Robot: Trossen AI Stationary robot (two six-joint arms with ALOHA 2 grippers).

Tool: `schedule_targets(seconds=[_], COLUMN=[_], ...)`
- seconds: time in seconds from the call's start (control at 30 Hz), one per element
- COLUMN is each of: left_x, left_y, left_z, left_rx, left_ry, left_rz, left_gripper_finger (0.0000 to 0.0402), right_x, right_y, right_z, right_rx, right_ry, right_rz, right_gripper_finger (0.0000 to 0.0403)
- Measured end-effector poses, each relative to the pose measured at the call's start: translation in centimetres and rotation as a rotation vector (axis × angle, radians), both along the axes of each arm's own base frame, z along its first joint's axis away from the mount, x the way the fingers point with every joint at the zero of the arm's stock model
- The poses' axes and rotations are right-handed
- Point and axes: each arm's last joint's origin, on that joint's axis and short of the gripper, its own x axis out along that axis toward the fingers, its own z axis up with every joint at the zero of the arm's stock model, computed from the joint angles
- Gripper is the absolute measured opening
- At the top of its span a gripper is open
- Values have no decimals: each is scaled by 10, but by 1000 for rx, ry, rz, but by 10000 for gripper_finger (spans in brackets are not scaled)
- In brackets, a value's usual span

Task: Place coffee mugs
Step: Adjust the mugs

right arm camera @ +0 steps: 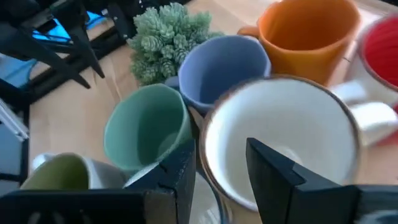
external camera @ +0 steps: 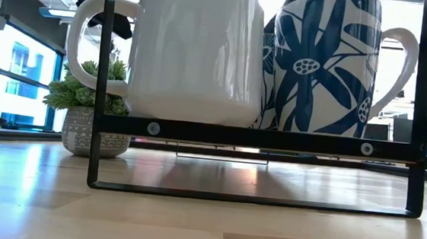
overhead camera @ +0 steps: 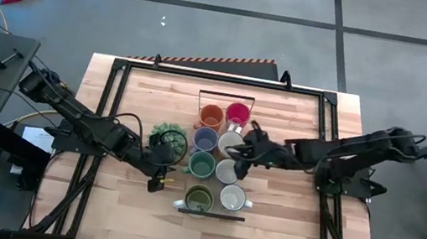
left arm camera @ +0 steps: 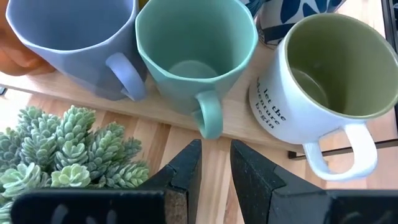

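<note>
Eight small round ceramic coffee mugs stand in two close rows on a black wire rack (overhead camera: 208, 214) in the middle of the pale wooden desk (overhead camera: 107, 210). Taking the spiky green potted plant (overhead camera: 167, 137) as landmark: just beside it stand the lavender-blue mug (overhead camera: 205, 139) and the teal-green mug (overhead camera: 202, 164), with the orange mug (overhead camera: 211, 117) and pink-red mug (overhead camera: 237, 113) farther back, the olive-lined white mug (overhead camera: 199, 198) nearer the front, and white mugs beyond them.

The right hand (right arm camera: 219, 163) hangs over one white mug (right arm camera: 280, 140), one finger inside its rim, one outside, partly open and not visibly clamping. The left hand (left arm camera: 216, 163) waits near the plant, fingers parted a little, empty, pointing at the teal-green mug's handle.

The mugs look rigid, glazed, slippery, moderately heavy and chippable; a pinch across the rim wall or the handle seems safest.
</note>
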Motion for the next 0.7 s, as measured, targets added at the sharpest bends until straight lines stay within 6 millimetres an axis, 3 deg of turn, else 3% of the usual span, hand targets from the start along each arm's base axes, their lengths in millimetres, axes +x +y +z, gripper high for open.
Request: schedule_targets(seconds=[0.13, 0.27, 0.43, 0.53, 0.7], left_x=[0, 0, 0, 0, -4], left_y=[0, 0, 0, 0, 0], left_z=[0, 0, 0, 0, -3], left_rx=[-1, -4, -3, -1, 14], left_ry=[-1, 1, 4, 7, 45], left_rz=[0, -1, -1, -1, -17], left_gripper_finger=[74, 74, 74, 74, 74], right_x=[23, 42, 51, 58, 72], right_y=[2, -2, -17, -24, -27], right_z=[10, 41, 75, 77, 58], right_rx=[-53, -116, -124, -91, -64], right_ry=[65, 183, 411, 525, 633], right_rz=[30, 60, 65, 85, 115], right_gripper_finger=[122, 122, 122, 122, 122])
